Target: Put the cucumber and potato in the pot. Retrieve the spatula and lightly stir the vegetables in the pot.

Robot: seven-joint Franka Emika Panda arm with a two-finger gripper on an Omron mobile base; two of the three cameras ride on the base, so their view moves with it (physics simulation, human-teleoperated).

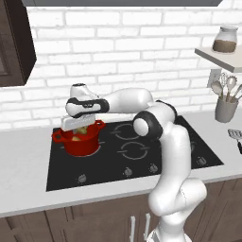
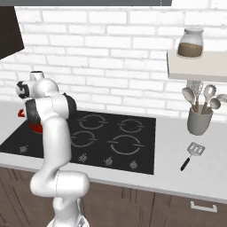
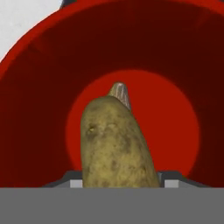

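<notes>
The red pot (image 1: 87, 143) stands on the leftmost burner of the black cooktop (image 1: 142, 156). In the right base view a bit of the pot (image 2: 35, 127) peeks out behind the arm. My gripper (image 1: 80, 126) hangs just over its mouth, shut on the potato (image 1: 81, 131). In the hand view the yellowish-brown potato (image 3: 116, 144) sits between the fingers, above the pot's red floor (image 3: 175, 127). A small ridged tip (image 3: 120, 92) pokes out behind the potato; I cannot tell whether it is the cucumber. The spatula (image 2: 191, 155) lies on the counter right of the cooktop.
A grey utensil cup (image 2: 198, 120) with ladles and a whisk stands at the back right of the counter. Above it a wall shelf (image 2: 195, 66) carries a glass jar (image 2: 190, 43). A dark cabinet (image 1: 14, 42) hangs at the upper left.
</notes>
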